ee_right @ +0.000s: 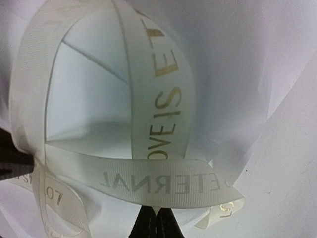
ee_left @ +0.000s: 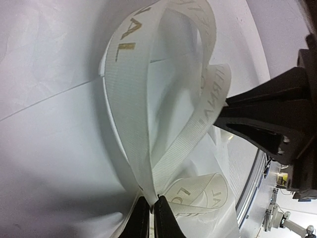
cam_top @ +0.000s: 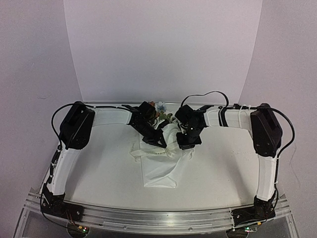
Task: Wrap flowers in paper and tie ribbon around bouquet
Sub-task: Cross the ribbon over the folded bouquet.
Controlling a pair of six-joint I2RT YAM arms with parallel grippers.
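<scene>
We found the bouquet [cam_top: 163, 161] lying in the middle of the table [cam_top: 99, 168], its crinkled white paper [cam_top: 156, 176] wrapped round the flowers [cam_top: 161, 106], whose pale blue and orange blooms poked out at the far end. The ribbon [ee_left: 129, 124], a white woven band with gold lettering, stood in loops over the paper. The left gripper [ee_left: 151, 208] pinched it with fingers almost closed, and the right gripper [ee_right: 156, 218] was clamped tight on another stretch.

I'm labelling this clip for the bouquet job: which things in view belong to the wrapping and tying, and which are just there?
Part of the job:
the flowers
the crumpled white paper
the ribbon, pinched by both the left gripper and the right gripper

Just there:
the table
the white backdrop
the black cables
</scene>
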